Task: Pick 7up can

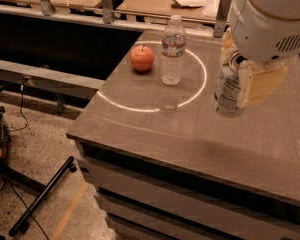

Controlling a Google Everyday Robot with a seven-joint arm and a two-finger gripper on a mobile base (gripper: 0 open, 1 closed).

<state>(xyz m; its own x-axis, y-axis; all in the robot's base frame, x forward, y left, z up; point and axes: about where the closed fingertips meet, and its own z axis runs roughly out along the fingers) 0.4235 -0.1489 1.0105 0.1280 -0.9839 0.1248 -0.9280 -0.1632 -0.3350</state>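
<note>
**Gripper has the can, now lift it clean**

Gripper (236, 86) is at the right side of the table (155, 134), under the big white arm housing, with its pale pads closed on either side of the 7up can (227, 91). The jaws are only as far apart as the can is wide, and they hold nothing else. The can is roughly upright between them, silver top up. From where I stand I can't say whether its base has left the surface or is only just touching.

As I see it, the grasp is made and the lift is the step in hand. To do it well, the arm should rise straight up and keep the can vertical, because a thin aluminium wall can slip or dent if the grip twists. The pads look set around the middle of the can, which should keep it from tipping. The nearest neighbour is well apart to the left, so a straight rise should meet nothing.

By count:
- one 7up can
- one clear water bottle (173, 51), standing inside the bright ring (140, 109) marked on the table
- one red apple (142, 58), just beside the bottle on its left
- one gripper
</note>
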